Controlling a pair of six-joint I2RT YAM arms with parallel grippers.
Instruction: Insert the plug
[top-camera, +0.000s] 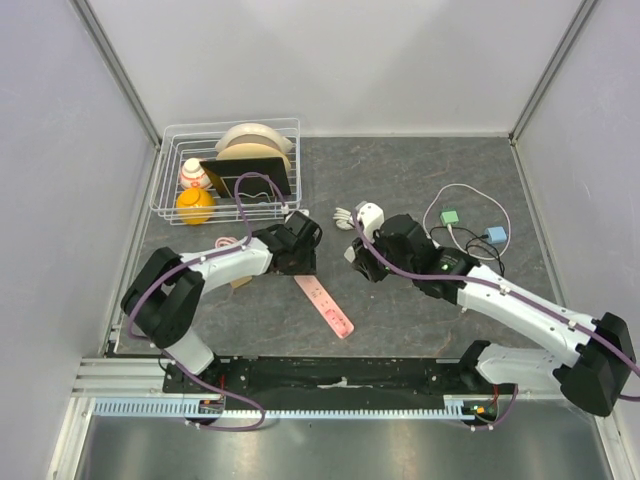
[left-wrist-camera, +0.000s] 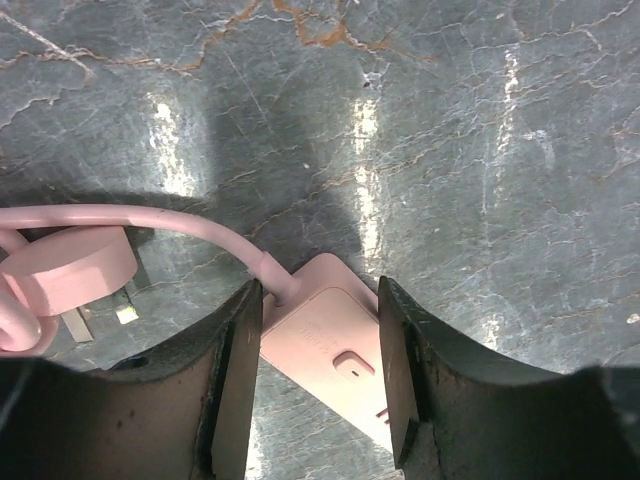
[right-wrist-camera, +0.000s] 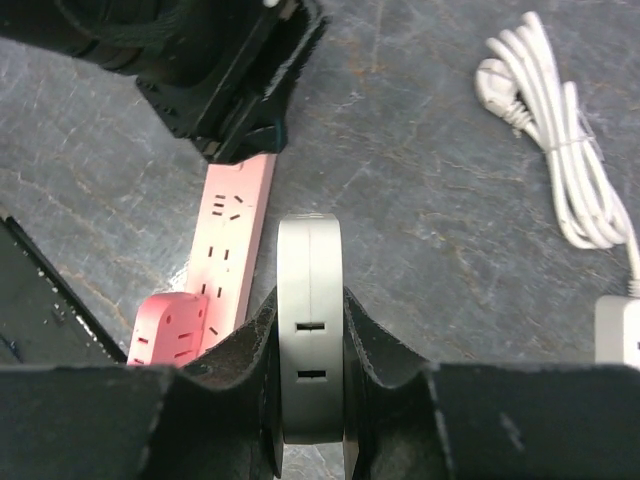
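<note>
Top view: a grey, veined, stone-look table (top-camera: 420, 320) is seen from above. A long, flat pink plastic power strip (top-camera: 325, 306) lies near its middle, slanting from far left to near right. The left gripper (top-camera: 297, 262) hangs over the strip's far end. The right gripper (top-camera: 362, 262) is just to the right, apart from the strip. A white wire basket (top-camera: 200, 127) of crockery stands at the far left. A coiled white cord (top-camera: 345, 214) lies beyond the right gripper.

Left wrist view: the strip's rounded end is closely straddled by matt black fingers (left-wrist-camera: 230, 380); whether they press it cannot be told. A smooth pink cord (left-wrist-camera: 180, 222) runs from the strip to a round pink mains plug (left-wrist-camera: 65, 270) on the left.

Right wrist view: a pale grey, round-edged plastic plug (right-wrist-camera: 310, 300) with two slots is clamped between narrow jaws. It is seen just right of the strip's slotted face.
</note>
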